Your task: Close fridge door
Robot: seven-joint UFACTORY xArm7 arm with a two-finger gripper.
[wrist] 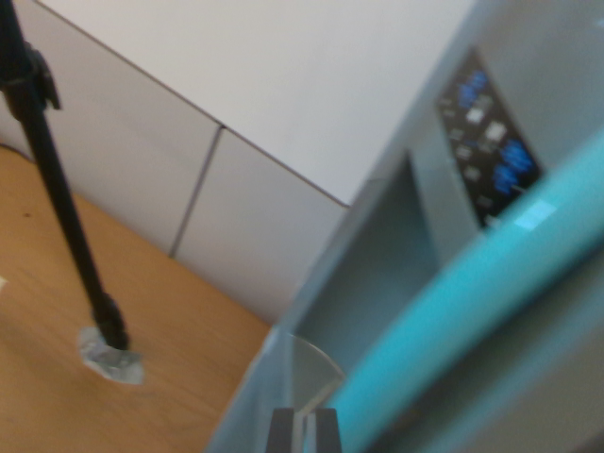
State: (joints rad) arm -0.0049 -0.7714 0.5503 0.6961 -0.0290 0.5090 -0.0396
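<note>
The fridge door point(472, 311), with its teal handle, fills the wrist view's right and lower right, tilted, below a dark control panel point(488, 142). The gripper point(304, 429) shows only as dark fingertips at the bottom edge; it is closed. On the left, a black tripod leg point(66, 203) stands on the wooden surface point(57, 330) before white wall panels point(255, 113).

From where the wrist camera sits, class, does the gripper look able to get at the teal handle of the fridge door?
Probably yes. The gripper sits right beside the teal door handle, and nothing shows between them. The black pole stands apart, toward the wrist view's left.
</note>
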